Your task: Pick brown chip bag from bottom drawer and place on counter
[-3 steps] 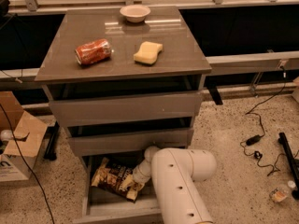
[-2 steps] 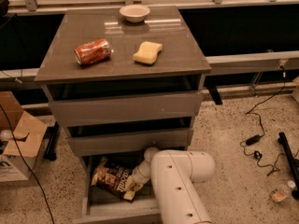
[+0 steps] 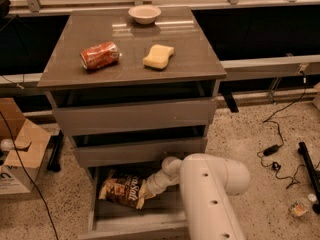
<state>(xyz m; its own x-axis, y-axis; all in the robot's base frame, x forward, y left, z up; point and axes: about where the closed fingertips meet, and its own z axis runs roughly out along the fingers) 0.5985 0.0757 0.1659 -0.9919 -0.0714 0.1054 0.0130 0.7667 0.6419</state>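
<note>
Since a second ago my arm (image 3: 212, 194) has swung a little to the right, while the chip bag (image 3: 122, 191) lies almost where it was, perhaps turned slightly flatter. The bag sits on the floor of the open bottom drawer (image 3: 131, 218), toward its left side, lettering up. The gripper (image 3: 151, 183) is down inside the drawer at the bag's right end, touching it. The wrist hides the tip, so I cannot tell how wide it stands or whether it has hold of the bag.

The reach is made, but I cannot tell whether this is still the grasping step or already the lifting step. I need a firm pinch on the crinkly end, if I do not have it already, and a straight pull up and out, clear of the drawer above. On the counter (image 3: 192, 59) I would set it down away from the can (image 3: 100, 55), sponge (image 3: 158, 56) and bowl (image 3: 144, 14).
</note>
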